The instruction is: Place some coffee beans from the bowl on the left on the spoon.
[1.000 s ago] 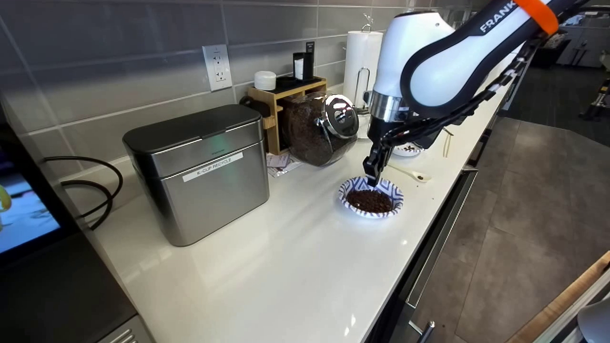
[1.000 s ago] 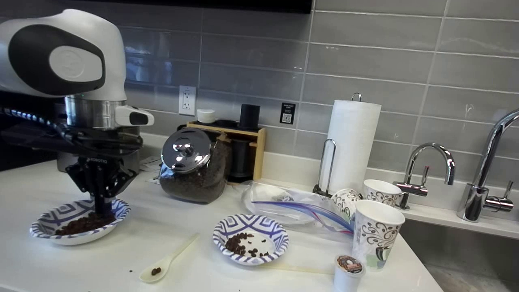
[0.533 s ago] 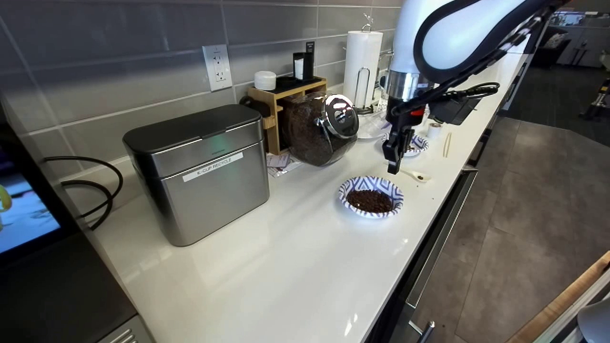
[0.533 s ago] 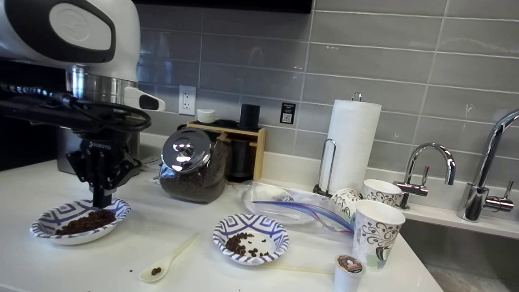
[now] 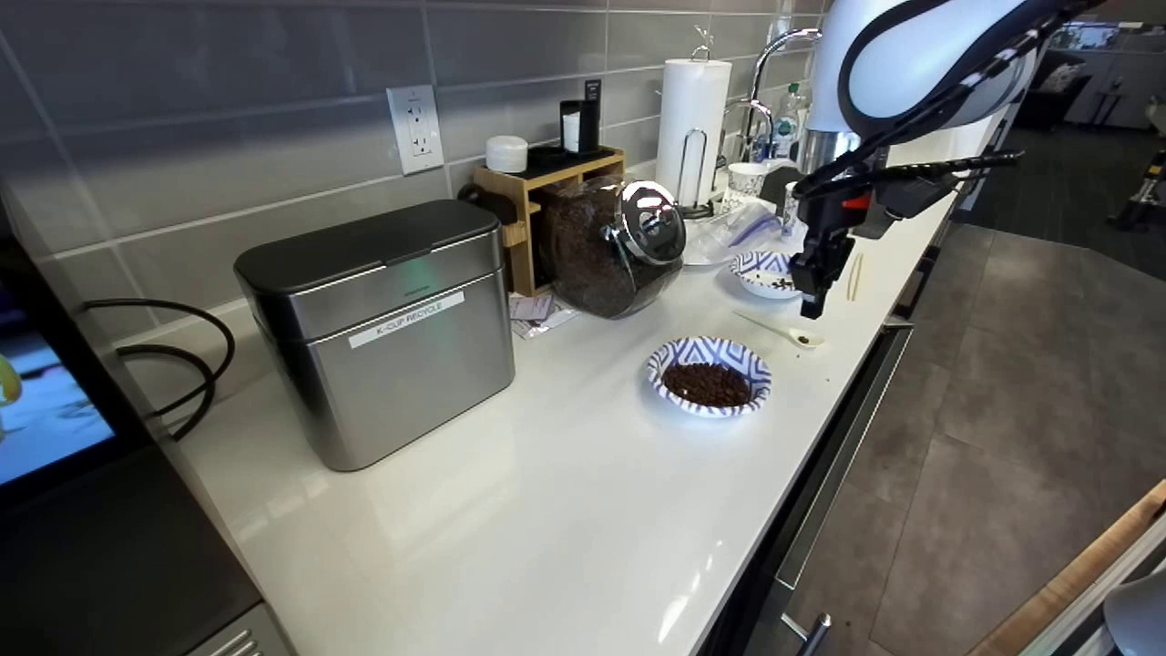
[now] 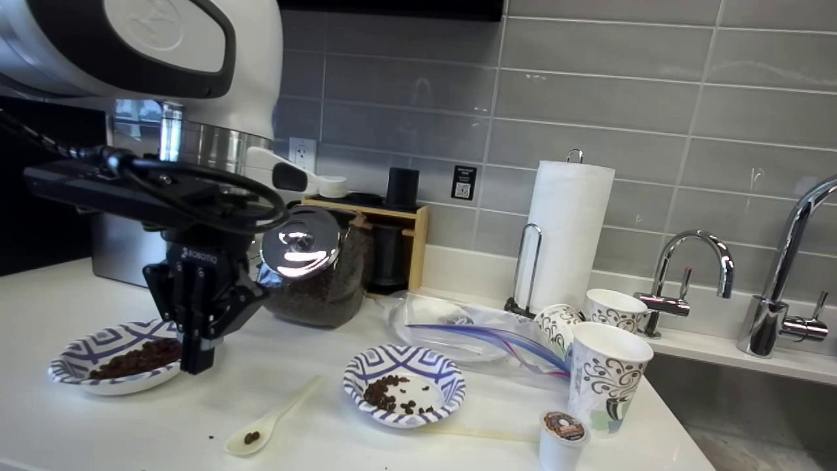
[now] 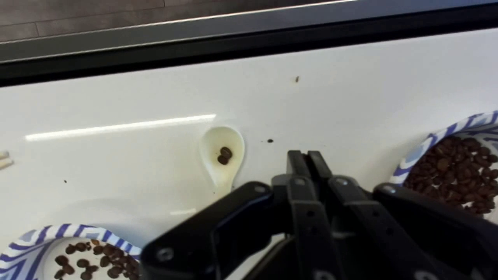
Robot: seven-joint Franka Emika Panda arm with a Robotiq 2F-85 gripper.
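Note:
The bowl [image 6: 65, 374] with a blue-and-white patterned rim holds a heap of coffee beans [image 6: 140, 358]. It also shows in an exterior view [image 5: 662, 360] and at the right of the wrist view [image 7: 412, 157]. The pale spoon [image 6: 278, 413] lies on the counter, with a couple of beans [image 7: 225, 155] in its scoop. My gripper [image 6: 197, 371] is above the counter between bowl and spoon, tips down. In the wrist view, my gripper [image 7: 305, 153] has its fingertips nearly together, with something small and dark, apparently a bean, between them.
A second patterned bowl [image 6: 451, 367] with a few beans stands beyond the spoon. A plastic bag [image 6: 477, 333], paper cups [image 6: 611, 373] and a coffee pod [image 6: 562, 445] are right of it. A glass jar [image 6: 314, 301] and steel box [image 5: 414, 364] stand behind. Crumbs [image 7: 270, 140] lie near the spoon.
My gripper has risen out of the beans in the bowl and moved sideways past its rim toward the spoon. Its fingers stay close together. Bowls and spoon have not moved.

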